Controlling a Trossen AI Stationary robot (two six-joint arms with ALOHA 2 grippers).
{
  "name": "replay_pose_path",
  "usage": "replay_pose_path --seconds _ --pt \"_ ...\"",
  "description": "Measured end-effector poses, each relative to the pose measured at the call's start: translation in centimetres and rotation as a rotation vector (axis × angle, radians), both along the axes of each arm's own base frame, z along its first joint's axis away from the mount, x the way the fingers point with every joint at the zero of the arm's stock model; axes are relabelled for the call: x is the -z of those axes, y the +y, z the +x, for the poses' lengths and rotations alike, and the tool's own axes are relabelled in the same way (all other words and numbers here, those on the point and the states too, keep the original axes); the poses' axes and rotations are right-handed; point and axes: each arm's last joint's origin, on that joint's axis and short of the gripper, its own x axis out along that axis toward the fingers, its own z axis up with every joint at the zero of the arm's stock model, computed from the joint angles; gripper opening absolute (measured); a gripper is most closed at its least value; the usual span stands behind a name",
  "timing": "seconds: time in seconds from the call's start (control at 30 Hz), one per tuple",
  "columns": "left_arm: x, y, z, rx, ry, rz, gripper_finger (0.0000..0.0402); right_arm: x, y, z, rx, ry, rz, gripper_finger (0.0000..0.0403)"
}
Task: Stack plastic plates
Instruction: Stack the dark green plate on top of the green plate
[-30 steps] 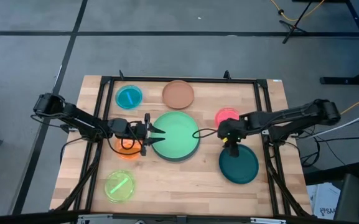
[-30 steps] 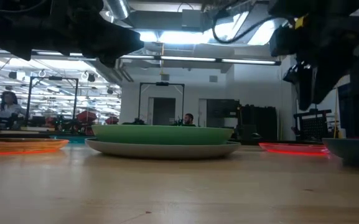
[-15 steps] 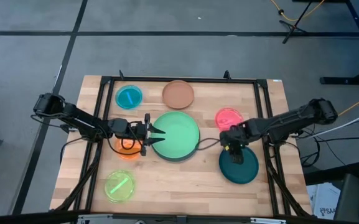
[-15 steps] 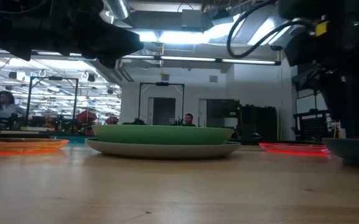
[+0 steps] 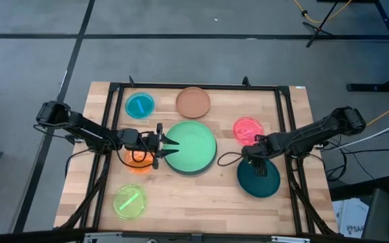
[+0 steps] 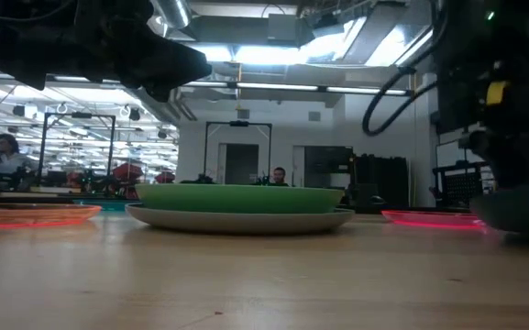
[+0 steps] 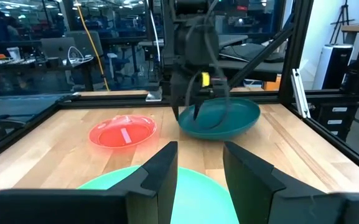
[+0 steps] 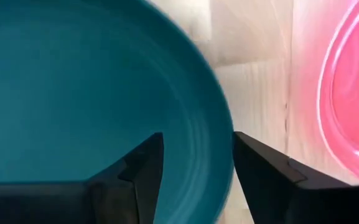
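Observation:
The light green plate lies on the grey plate at the table's middle. My left gripper hangs open at their left edge, over the green plate's rim. The dark teal plate lies tilted at the near right. My right gripper is open and points down at its far rim. One finger is over the plate's inside and the other is over the bare wood outside. I cannot tell whether they touch the rim.
The small orange plate lies under my left arm. The cyan plate and the terracotta plate lie at the far edge. The pink plate lies just beyond my right gripper. The yellow-green plate lies near left. Black frame rails run along the table's sides.
My right gripper has gone to the right and down, from above the left of the dark teal plate's far rim to the dark teal plate's far rim. The plates have stayed where they were.

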Motion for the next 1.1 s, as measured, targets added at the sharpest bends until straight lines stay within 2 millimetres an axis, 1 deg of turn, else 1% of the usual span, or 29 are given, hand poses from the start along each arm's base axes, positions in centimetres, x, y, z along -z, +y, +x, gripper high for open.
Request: replay_pose_path --seconds 0.17,0.27,0.57,0.87,1.0,1.1 --pt "0.0 0.0 0.0 0.000 0.000 0.000 0.0121 0.6 -1.3 0.0 0.033 0.010 0.071 0.0188" --pt "0.0 0.0 0.0 0.000 0.000 -0.001 0.0121 0.6 -1.7 0.2 0.047 0.001 0.080 0.0188" --pt "0.0 0.0 0.0 0.000 0.000 -0.001 0.0121 0.5 -1.7 0.3 0.053 -0.014 0.086 0.0188" --pt "0.0 0.0 0.0 -0.003 0.000 0.000 0.0121 -1.6 -1.5 1.8 0.052 -0.076 0.087 0.0188" --pt "0.0 0.0 0.0 -0.004 0.000 0.000 0.0121 -1.7 -1.5 1.6 0.055 -0.058 0.110 0.0188" --pt "0.0 0.0 0.0 -0.004 0.001 0.000 0.0121 -1.4 -1.5 1.4 0.053 -0.039 0.096 0.0188"
